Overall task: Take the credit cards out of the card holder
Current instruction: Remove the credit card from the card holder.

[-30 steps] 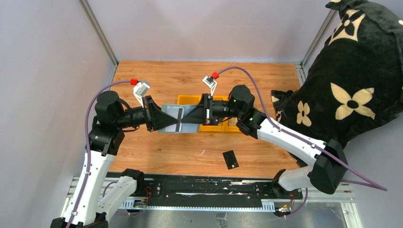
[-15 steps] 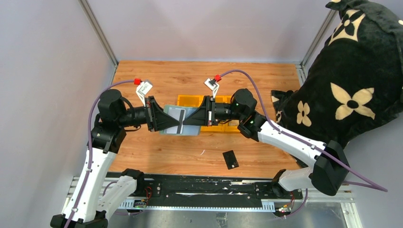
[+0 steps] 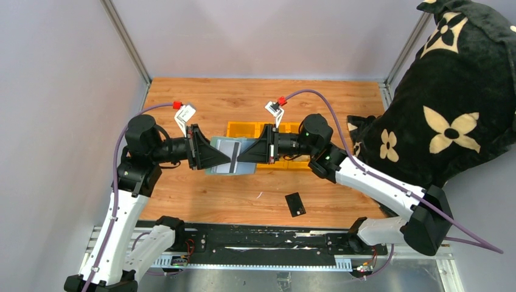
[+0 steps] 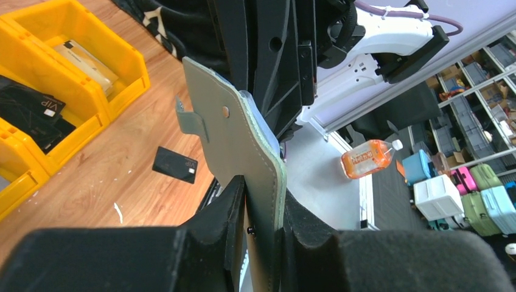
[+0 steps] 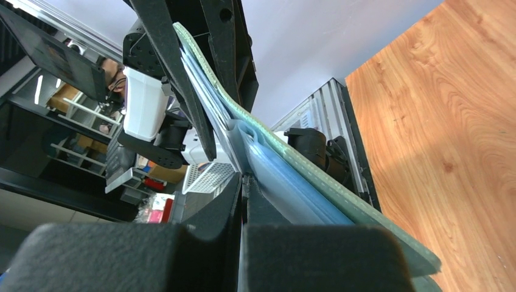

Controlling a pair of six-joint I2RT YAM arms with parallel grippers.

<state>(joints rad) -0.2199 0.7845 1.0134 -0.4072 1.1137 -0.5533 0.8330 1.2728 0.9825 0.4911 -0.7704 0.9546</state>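
Gripping the card holder (image 3: 246, 169) from opposite sides, the two arms hold it up off the desk (image 3: 207, 97), standing on edge between their fingertips. The left gripper (image 3: 229, 162) has its fingers (image 4: 234, 201) closed on the holder's stitched grey-green outer edge, one pad on each face, and the flap rises straight out past the fingertips with a small tab and a round metal snap showing on its outer side. The right gripper (image 3: 239, 156) meets it head-on, its fingers pressed tightly together on a thin pale sheet among the holder's inner layers. From above, a silvery-grey card (image 3: 230, 148) with a dark stripe sits right at those fingertips, so that appears to be what they pinch, though the wrist view does not make this certain. In that same wrist view the holder's light blue pockets fan out just beside the closed fingers. Well below and off to the right fingers' side, a black card (image 3: 295, 204) lies flat on the desk, apart from everything. Directly behind both sets of fingers stand the yellow bins (image 3: 243, 128), holding a dark card marked VIP (image 4: 36, 109) and a pale card (image 4: 88, 61).
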